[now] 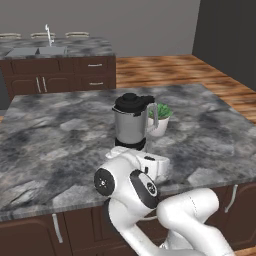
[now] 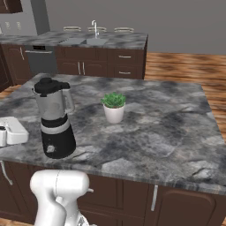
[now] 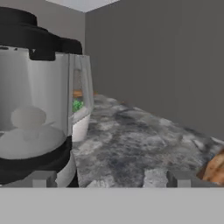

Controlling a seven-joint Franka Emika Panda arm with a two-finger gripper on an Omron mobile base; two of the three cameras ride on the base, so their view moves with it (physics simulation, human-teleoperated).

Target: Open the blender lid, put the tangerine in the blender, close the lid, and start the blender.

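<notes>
1. We see one blender [image 2: 55, 121] near the island counter's [image 2: 167, 128] near left edge, its one blender lid [image 2: 47, 86] seated.
2. Our gripper [image 3: 111, 178] is spread wide, empty, low beside the jar.
3. Risk: closing in could knock the blender over.
4. One potted plant [image 2: 114, 107] stands right of it.

Blender lid [image 2: 48, 86] on blender [image 2: 55, 119], plant [image 2: 114, 106] beside.

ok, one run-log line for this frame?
gripper: open, empty, low beside blender | blender lid: on jar | tangerine: unseen | plant pot: behind blender
</notes>
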